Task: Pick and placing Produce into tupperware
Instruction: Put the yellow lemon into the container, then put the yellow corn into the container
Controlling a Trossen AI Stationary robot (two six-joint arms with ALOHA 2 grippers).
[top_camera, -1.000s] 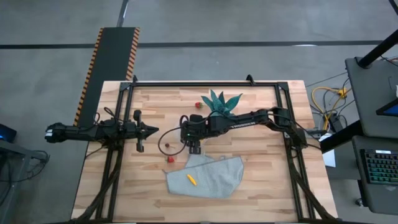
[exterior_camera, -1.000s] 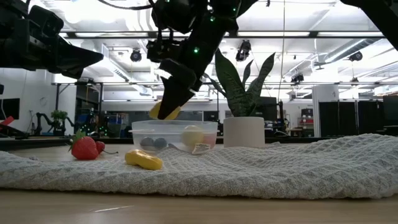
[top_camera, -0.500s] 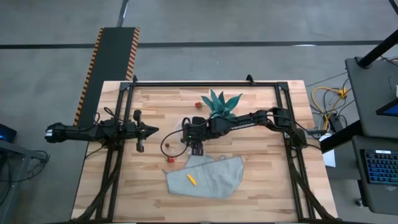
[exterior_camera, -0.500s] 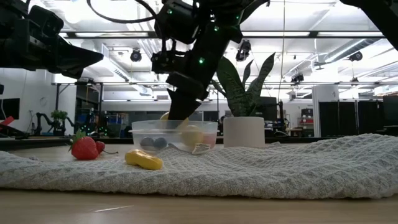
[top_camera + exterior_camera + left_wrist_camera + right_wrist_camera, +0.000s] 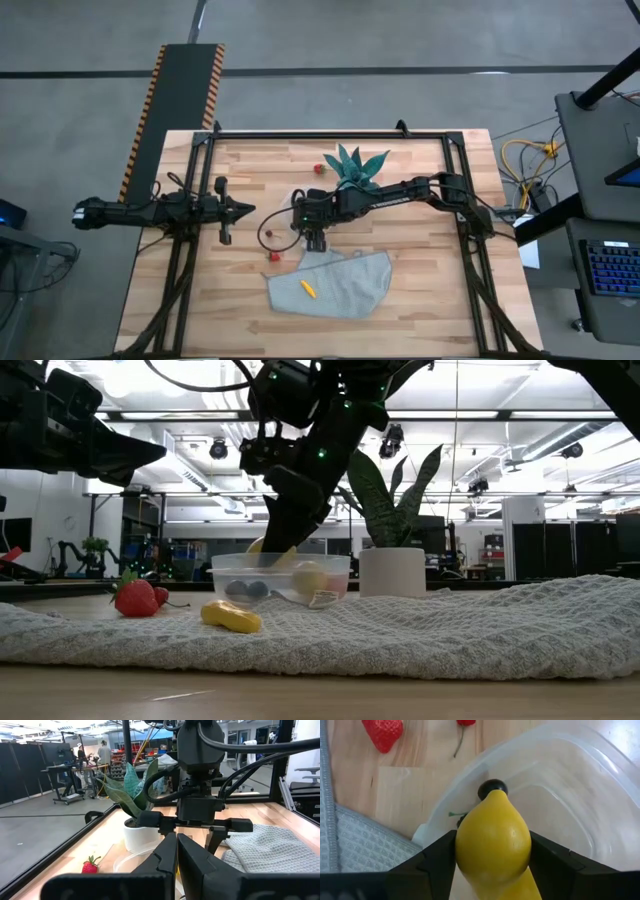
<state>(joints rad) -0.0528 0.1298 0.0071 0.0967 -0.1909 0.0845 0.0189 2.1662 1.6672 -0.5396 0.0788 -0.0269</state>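
My right gripper (image 5: 313,236) slants down over the clear round tupperware (image 5: 282,580) and is opening around a yellow lemon-like fruit (image 5: 492,837). In the tupperware lie a pale round piece (image 5: 309,577) and a dark round one (image 5: 492,787). On the wood next to it lies a strawberry (image 5: 137,598). A small yellow piece (image 5: 308,289) rests on the grey cloth (image 5: 335,283). Another red berry (image 5: 318,169) lies by the potted plant (image 5: 355,165). My left gripper (image 5: 245,210) waits shut and level at the table's left. My right gripper still has the yellow fruit between its two fingers (image 5: 432,860). The fingers slant down from the table's right side. The fruit is clear of the table, over the tupperware's opening, its lower end at rim height (image 5: 260,550).
The white plant pot (image 5: 392,572) stands just behind the tupperware, its teal leaves rising beside my right arm. The grey cloth covers the near middle of the table. Bare wood shows at the far left and near left.
My right gripper has sunk a little toward the tupperware with the yellow fruit, which has come down from just above the rim to rim height. The left arm has kept still.
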